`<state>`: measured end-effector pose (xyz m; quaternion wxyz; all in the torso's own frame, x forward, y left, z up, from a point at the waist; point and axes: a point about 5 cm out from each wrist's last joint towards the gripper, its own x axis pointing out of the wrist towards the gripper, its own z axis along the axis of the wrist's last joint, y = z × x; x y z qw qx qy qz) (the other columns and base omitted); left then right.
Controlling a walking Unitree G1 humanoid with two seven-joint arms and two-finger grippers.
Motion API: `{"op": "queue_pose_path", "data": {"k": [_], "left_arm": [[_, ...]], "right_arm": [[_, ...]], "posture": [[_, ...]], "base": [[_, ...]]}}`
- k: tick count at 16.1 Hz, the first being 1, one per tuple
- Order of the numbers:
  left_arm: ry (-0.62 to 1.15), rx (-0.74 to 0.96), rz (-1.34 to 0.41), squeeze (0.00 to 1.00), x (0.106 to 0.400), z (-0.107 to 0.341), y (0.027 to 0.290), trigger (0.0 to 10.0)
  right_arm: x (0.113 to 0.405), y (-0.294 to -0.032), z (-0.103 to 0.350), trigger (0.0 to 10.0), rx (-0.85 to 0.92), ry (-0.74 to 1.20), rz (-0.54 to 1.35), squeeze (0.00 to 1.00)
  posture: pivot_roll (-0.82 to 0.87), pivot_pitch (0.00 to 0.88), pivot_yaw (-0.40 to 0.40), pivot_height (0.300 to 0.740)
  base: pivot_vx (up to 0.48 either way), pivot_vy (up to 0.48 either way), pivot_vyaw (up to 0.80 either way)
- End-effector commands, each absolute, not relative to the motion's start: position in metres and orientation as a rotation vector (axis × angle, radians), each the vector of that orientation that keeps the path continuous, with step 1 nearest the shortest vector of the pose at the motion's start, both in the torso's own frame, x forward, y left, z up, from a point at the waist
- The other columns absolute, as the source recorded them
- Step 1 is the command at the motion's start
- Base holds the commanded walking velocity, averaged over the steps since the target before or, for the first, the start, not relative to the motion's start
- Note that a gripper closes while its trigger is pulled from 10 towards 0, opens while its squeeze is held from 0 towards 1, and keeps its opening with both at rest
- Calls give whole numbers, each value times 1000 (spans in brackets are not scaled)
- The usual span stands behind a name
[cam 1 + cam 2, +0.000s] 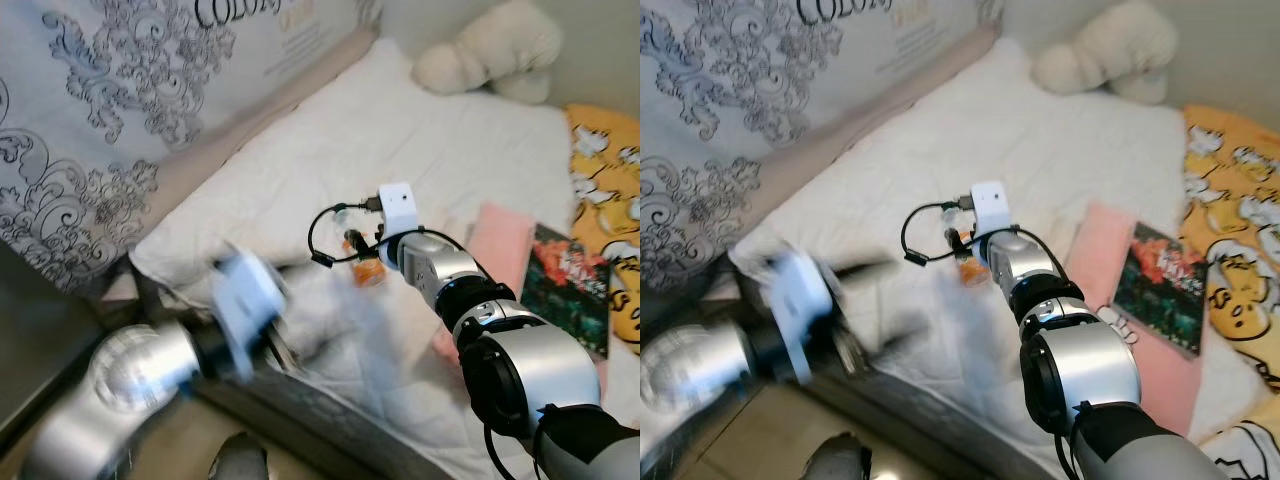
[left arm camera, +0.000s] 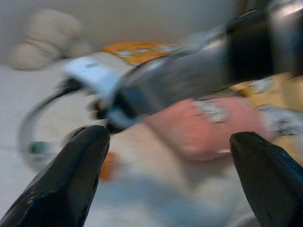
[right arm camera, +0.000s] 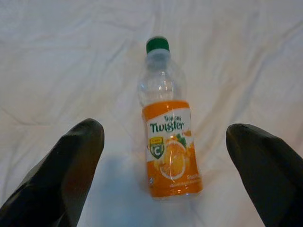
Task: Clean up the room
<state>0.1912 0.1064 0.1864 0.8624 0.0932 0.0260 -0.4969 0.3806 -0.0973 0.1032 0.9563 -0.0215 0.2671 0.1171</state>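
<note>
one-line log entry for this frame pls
right gripper: open over bottle | bottle: lying on white bedding, not gripped | left gripper: open, motion-blurred

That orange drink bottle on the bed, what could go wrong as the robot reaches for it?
The bottle lies on its side on the soft white bedding, so a nudge from one finger of the open right gripper might roll it off line. It looks empty and thin, so a hard squeeze may crush it or make it slip out. The left gripper, also open, is blurred close beside the right arm; the two could bump.
</note>
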Motion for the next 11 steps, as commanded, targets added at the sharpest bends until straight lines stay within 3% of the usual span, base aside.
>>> {"op": "queue_pose_path", "data": {"k": [1, 7, 11], "left_arm": [[72, 171, -1056, 0, 183, 189, 101, 10000], [177, 138, -997, 0, 159, 187, 105, 10000], [240, 138, -1010, 0, 144, 185, 103, 10000]], "right_arm": [[379, -105, 99, 10000, -18, 553, 186, 0], [373, -114, 86, 10000, -11, 548, 102, 0], [365, -112, 72, 10000, 62, 600, 107, 0]], "posture": [[489, 214, -147, 735], [508, 326, -118, 735], [513, 340, -109, 735]], "base": [[0, 0, 0], [0, 0, 0], [0, 0, 0]]}}
